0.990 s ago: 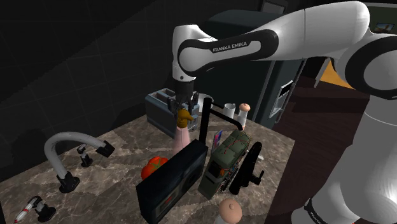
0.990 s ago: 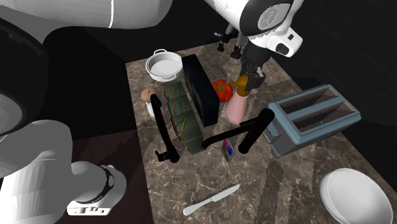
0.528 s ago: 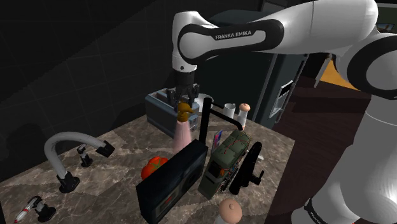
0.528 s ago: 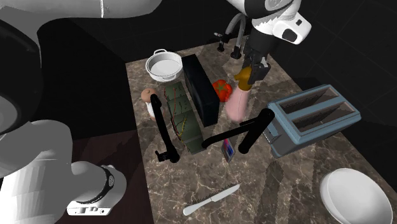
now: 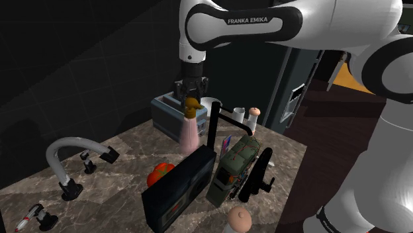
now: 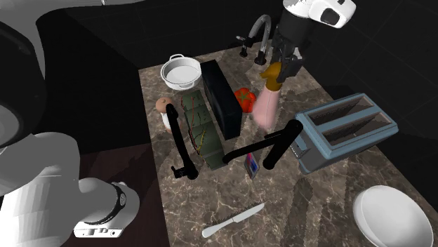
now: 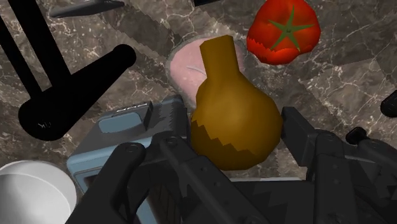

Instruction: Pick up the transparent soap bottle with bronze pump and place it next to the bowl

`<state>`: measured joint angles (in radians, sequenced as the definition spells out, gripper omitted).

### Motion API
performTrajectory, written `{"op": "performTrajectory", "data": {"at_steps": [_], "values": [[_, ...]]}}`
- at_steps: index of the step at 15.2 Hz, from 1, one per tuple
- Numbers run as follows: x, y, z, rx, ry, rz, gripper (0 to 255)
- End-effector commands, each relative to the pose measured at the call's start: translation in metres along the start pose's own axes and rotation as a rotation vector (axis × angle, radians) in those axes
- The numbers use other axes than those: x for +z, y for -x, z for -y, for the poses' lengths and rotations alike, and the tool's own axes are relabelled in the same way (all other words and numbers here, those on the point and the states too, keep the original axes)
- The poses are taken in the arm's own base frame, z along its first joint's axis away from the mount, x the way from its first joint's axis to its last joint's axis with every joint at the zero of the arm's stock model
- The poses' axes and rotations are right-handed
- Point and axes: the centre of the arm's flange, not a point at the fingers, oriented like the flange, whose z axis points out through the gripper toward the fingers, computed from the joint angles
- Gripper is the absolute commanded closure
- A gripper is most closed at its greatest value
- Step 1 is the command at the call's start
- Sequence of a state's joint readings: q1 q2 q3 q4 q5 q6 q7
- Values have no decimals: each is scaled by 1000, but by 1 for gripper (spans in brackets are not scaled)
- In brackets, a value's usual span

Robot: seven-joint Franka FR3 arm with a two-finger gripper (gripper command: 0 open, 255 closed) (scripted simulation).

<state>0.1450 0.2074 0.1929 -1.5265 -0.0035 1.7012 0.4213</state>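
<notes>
Bottle [image 5: 188, 137] hangs under the gripper [image 5: 191, 102], over the counter [image 6: 295, 203], between the toaster [image 6: 344, 130] and the tomato [image 6: 244, 98], and nearer to the tomato. Its body is pale pink and half see-through, a smooth tube with rounded shoulders, and it is a little tilted in the second exterior view. On top sits the pump [image 7: 232, 121], bronze-brown and matte, shaped like a pear: a fat round belly with a narrow neck. The wrist view shows the pink body [image 7: 191, 63] under the pump.

The black fingers [image 7: 172, 130] are closed part way, one on each side of the pump's belly, and they clasp it; so the gripper has the bottle by its pump.

The toaster is a blue-grey box with rounded corners and two long slots in its top. The bowl [image 6: 389, 217] is plain white, wide and smooth, and it stands near the toaster on the side away from the bottle. The tomato is glossy red with a green star-shaped stalk. The counter is brown marble with pale veins. A thick black bent tube [image 6: 267, 147] passes just beside the toaster on the bottle's side. A metal knife [image 6: 231, 219] lies flat on the marble, well apart from the toaster.
</notes>
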Motion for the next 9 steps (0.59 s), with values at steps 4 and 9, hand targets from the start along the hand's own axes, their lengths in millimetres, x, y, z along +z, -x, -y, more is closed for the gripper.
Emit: {"op": "performTrajectory", "data": {"at_steps": [4,9], "values": [[-28,1,0,0,0,0,255],[-54,2,0,0,0,0,255]]}}
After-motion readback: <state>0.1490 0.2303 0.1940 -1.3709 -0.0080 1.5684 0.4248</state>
